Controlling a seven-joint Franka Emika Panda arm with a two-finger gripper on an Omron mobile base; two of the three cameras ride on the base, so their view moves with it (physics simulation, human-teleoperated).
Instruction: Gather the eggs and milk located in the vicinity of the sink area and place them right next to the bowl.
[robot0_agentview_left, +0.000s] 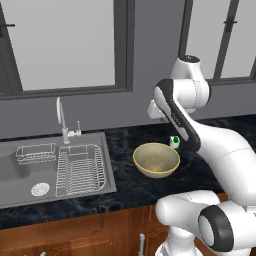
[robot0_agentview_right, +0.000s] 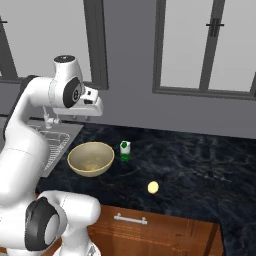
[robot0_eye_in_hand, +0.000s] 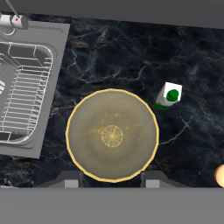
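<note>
The hand (robot0_eye_in_hand: 112, 180) hangs high above the bowl (robot0_eye_in_hand: 112, 134), its fingers spread wide apart and holding nothing. The bowl stands on the dark bench (robot0_agentview_right: 200, 160), near the sink (robot0_agentview_left: 30, 172). The milk (robot0_agentview_right: 125, 150) stands upright just beside the bowl, on the side away from the sink. One egg (robot0_agentview_right: 153, 187) lies on the bench, near the front edge, apart from the bowl.

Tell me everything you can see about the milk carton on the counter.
The milk is a small white carton with a round green cap on top and a green band at its base. It stands upright on the dark marbled counter, just beside the yellowish bowl on the side away from the sink, apparently not touching its rim. Nothing holds it.
</note>
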